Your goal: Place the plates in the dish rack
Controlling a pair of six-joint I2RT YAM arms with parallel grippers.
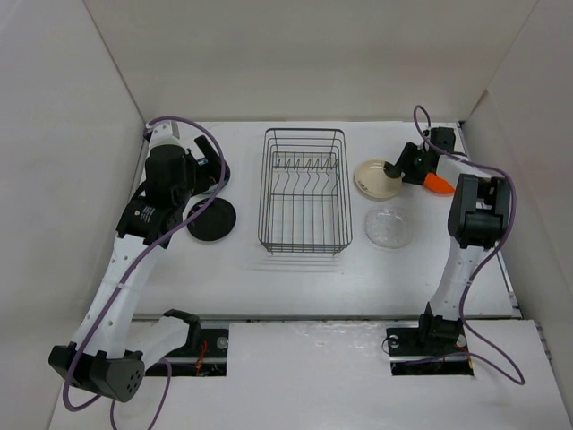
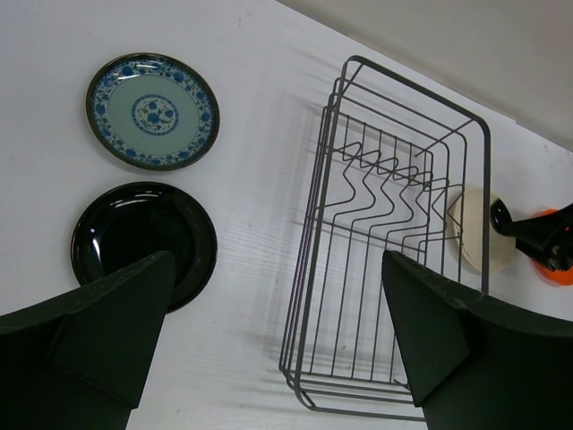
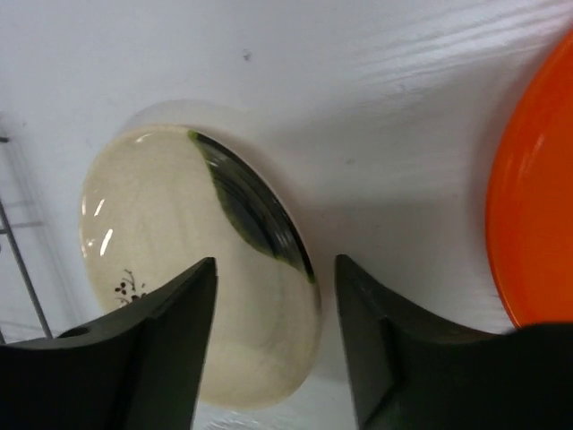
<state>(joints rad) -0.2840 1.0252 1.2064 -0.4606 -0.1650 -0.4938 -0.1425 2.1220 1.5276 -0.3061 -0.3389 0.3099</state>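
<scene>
Parted right jaws astride rim of cream plate (image 3: pixel 170 224)

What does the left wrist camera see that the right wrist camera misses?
Only the left wrist view: a blue patterned plate, a black plate and the whole wire rack. Only the right wrist view: the dark patch across the cream plate, seen close up. Both: the cream plate and the orange plate beside it.
</scene>
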